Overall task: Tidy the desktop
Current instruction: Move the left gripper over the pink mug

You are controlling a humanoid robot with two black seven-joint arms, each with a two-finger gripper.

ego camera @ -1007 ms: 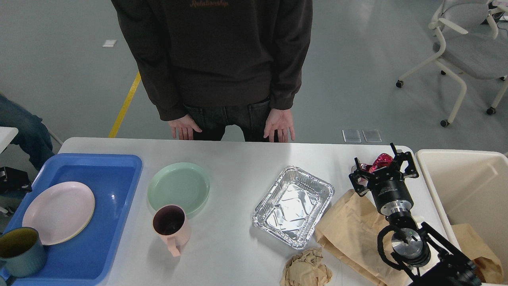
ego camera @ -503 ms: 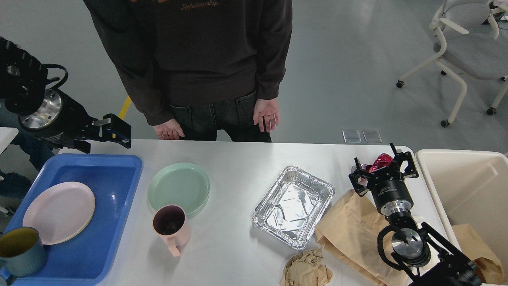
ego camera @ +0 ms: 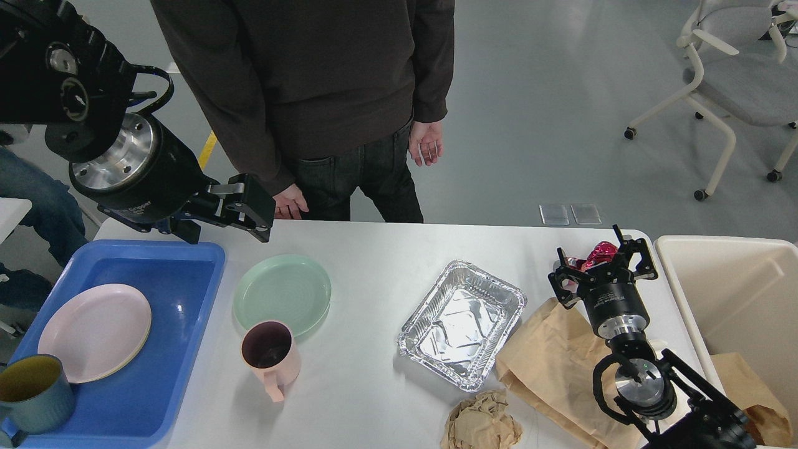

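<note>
Your left gripper (ego camera: 240, 209) hung over the desktop's (ego camera: 374, 262) far-left corner, beside the tray (ego camera: 187, 349), fingers parted around nothing. Your right gripper (ego camera: 603, 262) reached forward near the bin (ego camera: 679, 293), fingers clamped on a red wrapper (ego camera: 598, 252).

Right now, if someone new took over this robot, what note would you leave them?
Right gripper: shut on the red foil wrapper, beside the cream bin.
Left gripper: in the air near the green plate; open.
Done: pink plate and dark mug sit in the blue tray.
Left on the desktop: green plate, pink mug, foil pan, brown bag, crumpled paper.
</note>
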